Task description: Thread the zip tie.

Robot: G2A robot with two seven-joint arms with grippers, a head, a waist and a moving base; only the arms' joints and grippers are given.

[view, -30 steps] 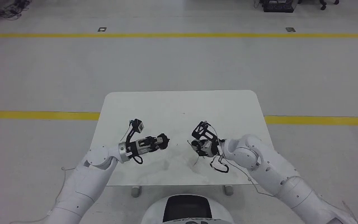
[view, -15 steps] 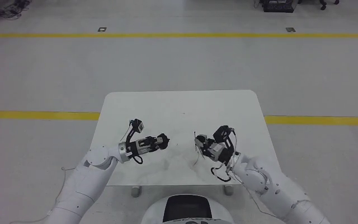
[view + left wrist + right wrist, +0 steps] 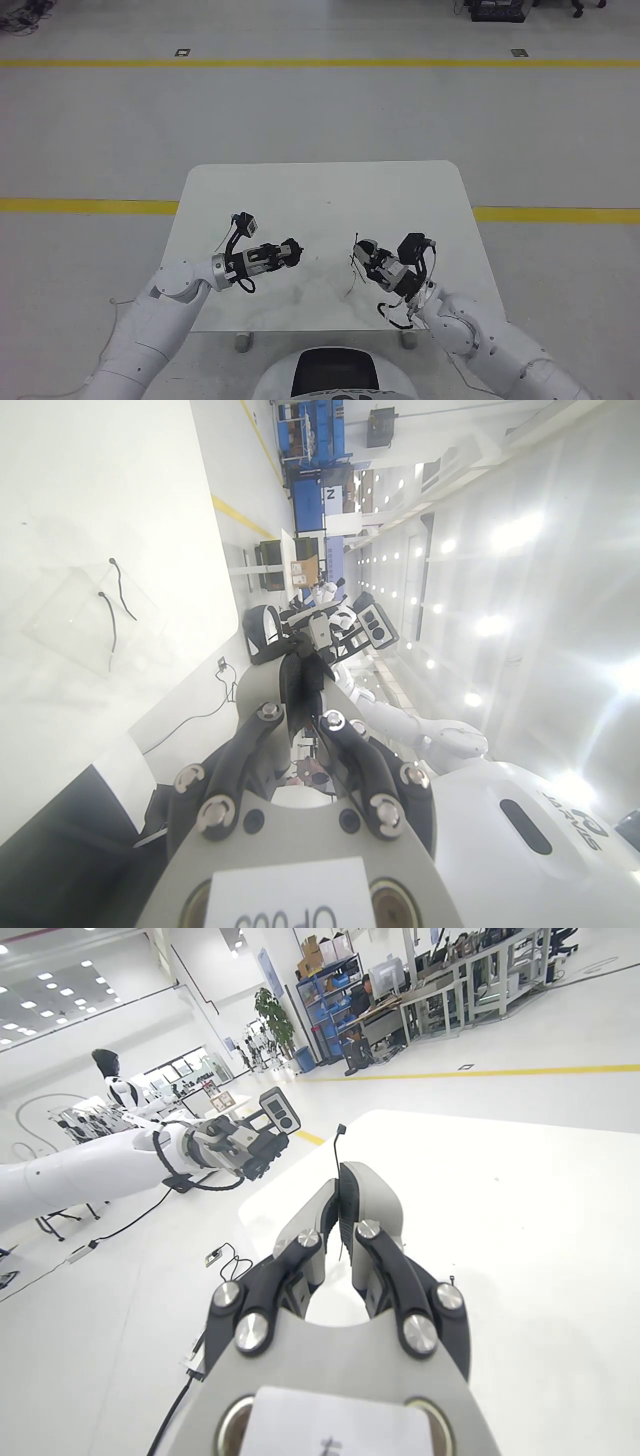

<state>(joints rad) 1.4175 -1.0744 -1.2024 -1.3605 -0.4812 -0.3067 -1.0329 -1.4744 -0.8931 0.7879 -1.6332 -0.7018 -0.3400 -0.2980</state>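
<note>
Zip tie (image 3: 336, 1150) sits pinched in right claw (image 3: 340, 1178), head protruding.

Pale floor (image 3: 320, 120) crossed by 2 yellow lines (image 3: 300, 63) surrounds a white table (image 3: 320, 190).

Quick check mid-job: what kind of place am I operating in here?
Probably a robotics lab or factory-style hall: yellow floor lines, shelves of blue bins beside workbenches, and another humanoid robot standing in the background.
</note>
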